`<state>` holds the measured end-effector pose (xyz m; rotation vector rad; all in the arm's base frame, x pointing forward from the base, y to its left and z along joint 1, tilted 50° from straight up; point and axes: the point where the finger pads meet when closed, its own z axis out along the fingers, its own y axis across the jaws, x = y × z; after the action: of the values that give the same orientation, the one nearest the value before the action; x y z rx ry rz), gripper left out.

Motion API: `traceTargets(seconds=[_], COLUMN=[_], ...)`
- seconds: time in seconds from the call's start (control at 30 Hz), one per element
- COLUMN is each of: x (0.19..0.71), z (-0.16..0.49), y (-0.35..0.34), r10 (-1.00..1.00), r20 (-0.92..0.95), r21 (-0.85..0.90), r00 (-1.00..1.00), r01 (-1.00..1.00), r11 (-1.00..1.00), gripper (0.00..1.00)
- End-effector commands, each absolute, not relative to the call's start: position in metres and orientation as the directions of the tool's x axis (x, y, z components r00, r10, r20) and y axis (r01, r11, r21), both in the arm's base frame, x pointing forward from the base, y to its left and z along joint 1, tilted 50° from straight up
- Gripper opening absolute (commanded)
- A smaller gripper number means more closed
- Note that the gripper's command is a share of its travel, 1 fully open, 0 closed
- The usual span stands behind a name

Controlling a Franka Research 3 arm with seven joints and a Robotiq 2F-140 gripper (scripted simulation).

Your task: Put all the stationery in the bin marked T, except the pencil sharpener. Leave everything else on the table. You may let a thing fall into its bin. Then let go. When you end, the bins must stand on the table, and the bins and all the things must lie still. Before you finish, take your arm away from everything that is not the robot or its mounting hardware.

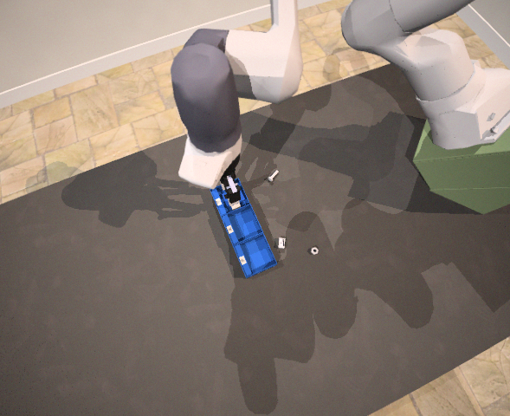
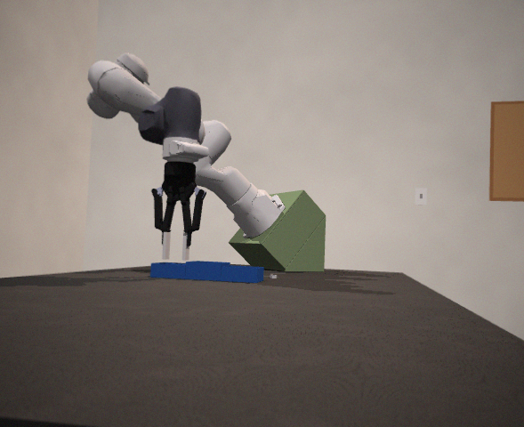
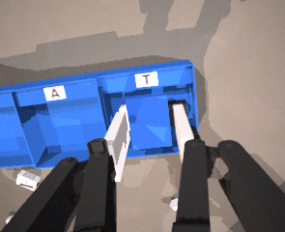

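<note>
A blue row of three bins (image 1: 243,230) lies on the dark table. Its end compartment carries the label T (image 3: 146,79), and the one beside it carries the label A (image 3: 55,93). My gripper (image 3: 151,122) hangs just above the T compartment, fingers pointing down, also seen in the side view (image 2: 175,254). The two white fingertips stand apart with a blue object between them. It lies inside the T compartment. A small white item (image 1: 281,243) lies on the table beside the far end of the bins.
A bolt (image 1: 273,175) lies on the table right of the T end. A nut (image 1: 313,250) lies right of the small white item. The arm's green base block (image 1: 474,170) stands at the table's right edge.
</note>
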<state>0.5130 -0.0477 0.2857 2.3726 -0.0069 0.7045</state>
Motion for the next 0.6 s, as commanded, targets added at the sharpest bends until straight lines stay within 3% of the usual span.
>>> traceTargets(seconds=[0.0,0.57], x=[0.509,0.501], z=[0.288,0.299], y=[-0.045,-0.035], r10=[0.171,0.171], r20=[0.484,0.484], r21=[0.595,0.595], r00=[0.858,0.858], r01=[-0.179,-0.179], r11=[-0.784,-0.784], gripper=[0.28,0.28])
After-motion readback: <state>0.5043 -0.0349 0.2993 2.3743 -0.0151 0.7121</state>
